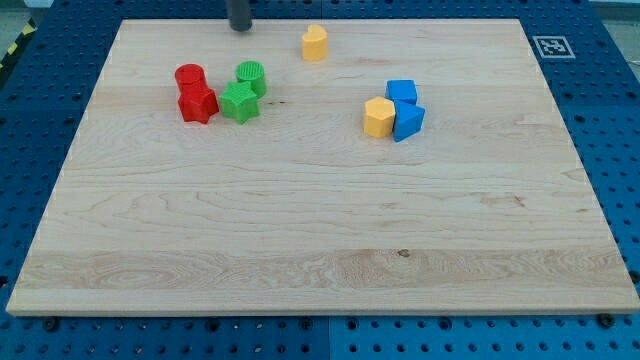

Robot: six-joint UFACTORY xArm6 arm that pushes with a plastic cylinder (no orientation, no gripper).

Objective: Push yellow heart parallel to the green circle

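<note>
Task judged barely begun. Yellow heart near the board's top edge, to the view's right of and slightly higher than the green circle; not yet level with it. My tip, a bare rod with no jaws to open or close, at top, left of the heart, well apart. Heart's point direction and long axis too small to tell.

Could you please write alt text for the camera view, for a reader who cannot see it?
My tip rests at the board's top edge, left of the yellow heart; the green circle sits lower left among red and green blocks.
</note>
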